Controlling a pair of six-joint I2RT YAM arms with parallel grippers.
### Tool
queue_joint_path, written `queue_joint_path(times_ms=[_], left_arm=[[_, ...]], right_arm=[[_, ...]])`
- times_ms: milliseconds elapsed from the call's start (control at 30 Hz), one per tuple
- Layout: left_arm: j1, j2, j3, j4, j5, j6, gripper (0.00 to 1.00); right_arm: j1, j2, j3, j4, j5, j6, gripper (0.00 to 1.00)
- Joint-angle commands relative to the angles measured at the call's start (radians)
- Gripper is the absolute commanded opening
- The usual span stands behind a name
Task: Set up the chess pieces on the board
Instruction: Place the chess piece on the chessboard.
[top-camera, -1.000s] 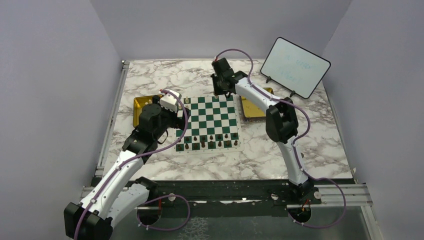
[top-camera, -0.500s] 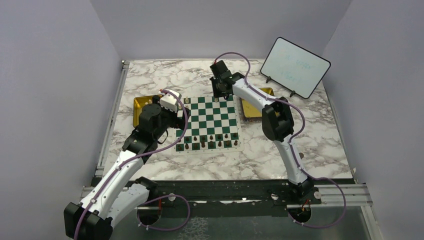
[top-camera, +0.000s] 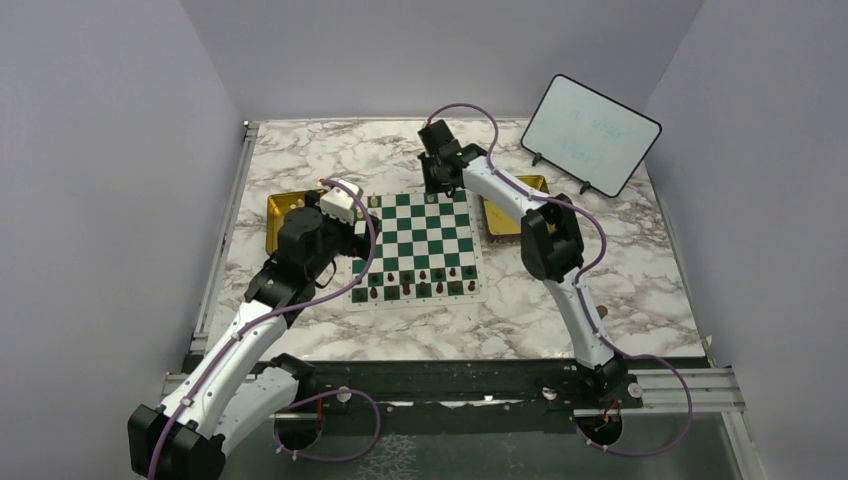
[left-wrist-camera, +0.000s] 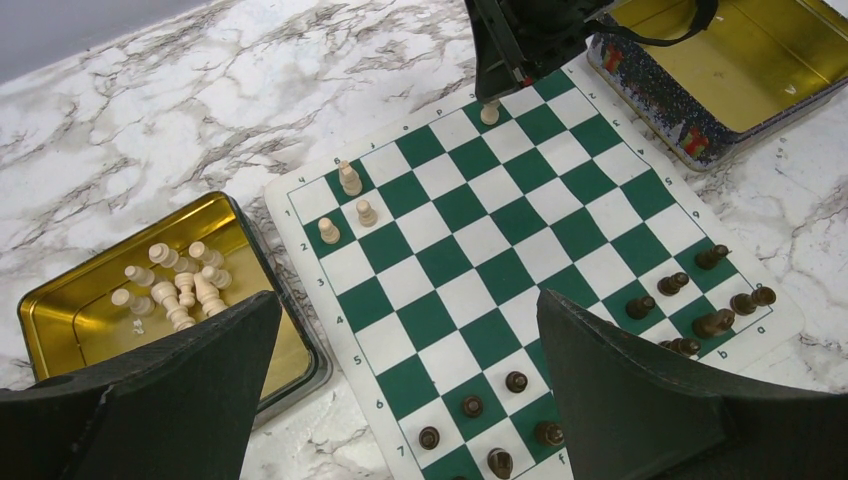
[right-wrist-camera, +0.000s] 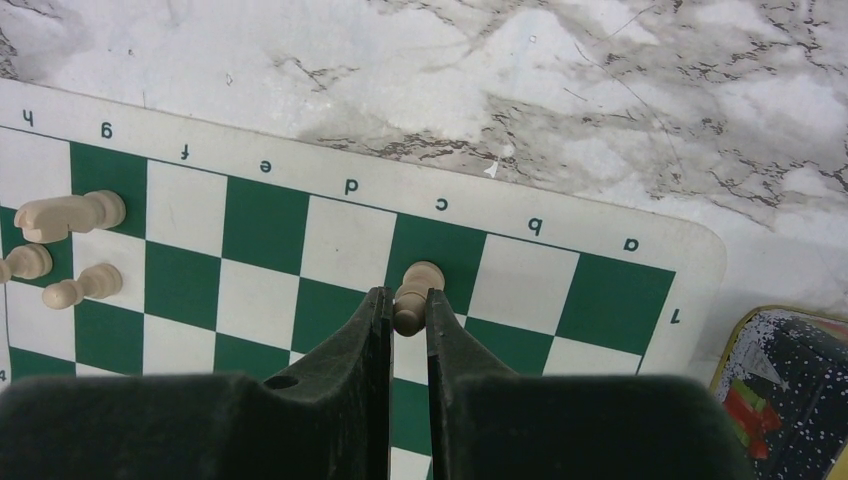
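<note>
The right hand (right-wrist-camera: 407, 300) is clenched on a cream piece (right-wrist-camera: 420, 276), pinched between both fingers over the c square in the far row of the board (top-camera: 420, 240). I cannot tell whether its base touches the mat. Three other cream pieces (left-wrist-camera: 350, 178) stand together farther along that end. The left hand (left-wrist-camera: 408, 300) hangs released, fingers spread wide, above the board, well apart from the pinched piece. The board lies on the marble worktop (top-camera: 500, 320).
</note>
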Motion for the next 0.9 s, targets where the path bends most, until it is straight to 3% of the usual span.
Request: queue_joint_path(times_ms=[0, 467, 867], left_arm=[[-0.004, -0.008, -0.008, 0.028, -0.008, 0.007, 0.99], [-0.004, -0.009, -0.007, 0.029, -0.008, 0.011, 0.99], [-0.004, -0.015, -0.012, 0.026, -0.026, 0.007, 0.99]], right_arm=[[0.000, 0.037, 0.054, -0.044, 0.019, 0.004, 0.17], [0.000, 0.060, 0.048, -0.056, 0.028, 0.000, 0.24], [0.000, 0.046, 0.111, -0.050, 0.025, -0.016, 0.53]])
